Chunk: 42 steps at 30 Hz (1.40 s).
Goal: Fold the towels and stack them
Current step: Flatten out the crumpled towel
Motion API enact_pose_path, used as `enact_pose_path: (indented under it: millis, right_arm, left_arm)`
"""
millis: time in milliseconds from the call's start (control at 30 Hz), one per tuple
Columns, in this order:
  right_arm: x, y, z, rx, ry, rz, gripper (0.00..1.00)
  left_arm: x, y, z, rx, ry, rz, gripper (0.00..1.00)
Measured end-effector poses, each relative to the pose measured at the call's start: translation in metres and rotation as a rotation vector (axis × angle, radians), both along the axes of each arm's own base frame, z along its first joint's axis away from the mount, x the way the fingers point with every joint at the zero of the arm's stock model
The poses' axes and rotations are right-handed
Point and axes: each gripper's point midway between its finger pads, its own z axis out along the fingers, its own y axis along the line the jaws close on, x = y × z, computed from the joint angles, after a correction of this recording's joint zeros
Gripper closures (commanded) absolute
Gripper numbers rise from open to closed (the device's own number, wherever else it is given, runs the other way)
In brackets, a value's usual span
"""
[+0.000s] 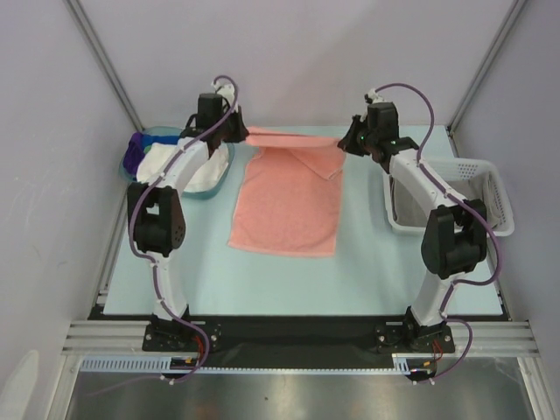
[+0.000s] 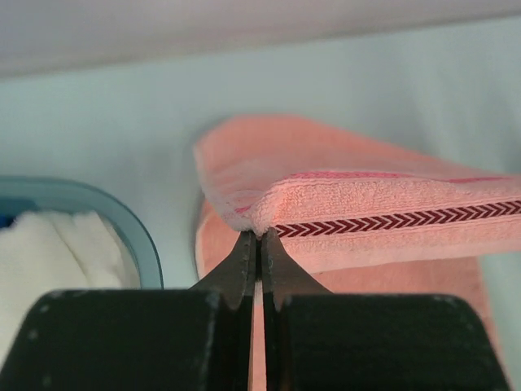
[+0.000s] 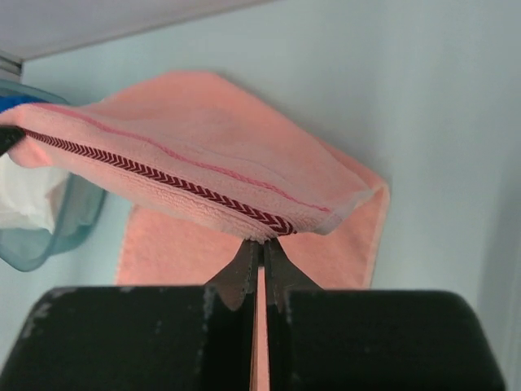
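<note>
Two pincers [image 2: 258,236] [image 3: 260,242] pinch one salmon towel [image 1: 284,206].

Towel [image 1: 284,206] lies in the middle of table [image 1: 262,280], far edge raised between left gripper [image 1: 243,133] and right gripper [image 1: 343,140]. Tub [image 1: 210,192] holding more towels [image 1: 157,157] sits to its left, basket [image 1: 490,188] to its right

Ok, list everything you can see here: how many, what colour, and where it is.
pink towel: one, salmon pink, middle of the table, far edge lifted
white towel: at least one, white, in the tub
purple towel: one, purple, left end of the tub
tub: one, see-through blue, far left of the table
basket: one, white mesh, right side of the table
table: one, pale blue-green
left gripper: one, black, shut on the pink towel's far left corner
right gripper: one, black, shut on its far right corner
</note>
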Motion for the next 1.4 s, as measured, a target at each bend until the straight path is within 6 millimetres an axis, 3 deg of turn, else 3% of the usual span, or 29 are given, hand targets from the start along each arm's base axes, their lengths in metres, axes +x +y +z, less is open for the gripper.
enact_pose_path:
  millis: [67,133,233,400,600,733,867,1033,1167,1400]
  right_arm:
    - [-0.007,-0.002,-0.019,-0.011,0.045,0.001,1.00]
    - [-0.013,-0.003,-0.033,-0.019,0.078,0.002,1.00]
    - [-0.017,-0.004,-0.039,-0.022,0.097,0.004,1.00]
    - [-0.013,-0.007,-0.021,-0.010,0.079,0.004,1.00]
    - [0.017,-0.011,0.047,0.033,-0.098,-0.008,1.00]
    - [0.047,-0.011,0.072,0.033,-0.195,-0.017,1.00]
    - [0.073,-0.010,0.068,0.003,-0.231,-0.027,1.00]
    - [0.088,-0.012,0.040,-0.037,-0.205,-0.038,1.00]
    - [0.093,-0.016,0.026,-0.066,-0.190,-0.048,1.00]
    - [0.102,-0.023,0.028,-0.079,-0.220,-0.056,1.00]
  left_arm:
    - [-0.012,0.001,-0.034,0.012,0.078,-0.005,0.99]
    - [-0.023,0.002,-0.056,0.020,0.133,-0.010,0.99]
    - [-0.026,0.002,-0.061,0.020,0.149,-0.015,0.98]
    - [-0.023,0.000,-0.038,0.010,0.112,-0.022,1.00]
    - [0.000,-0.006,0.015,-0.032,-0.041,-0.023,1.00]
    - [0.010,-0.008,0.034,-0.052,-0.118,-0.022,1.00]
    - [0.028,-0.011,0.059,-0.066,-0.211,-0.024,0.99]
    - [0.048,-0.014,0.077,-0.080,-0.310,-0.032,0.93]
    - [0.059,-0.013,0.067,-0.084,-0.315,-0.037,0.92]
    - [0.063,-0.015,0.042,-0.084,-0.273,-0.056,0.92]
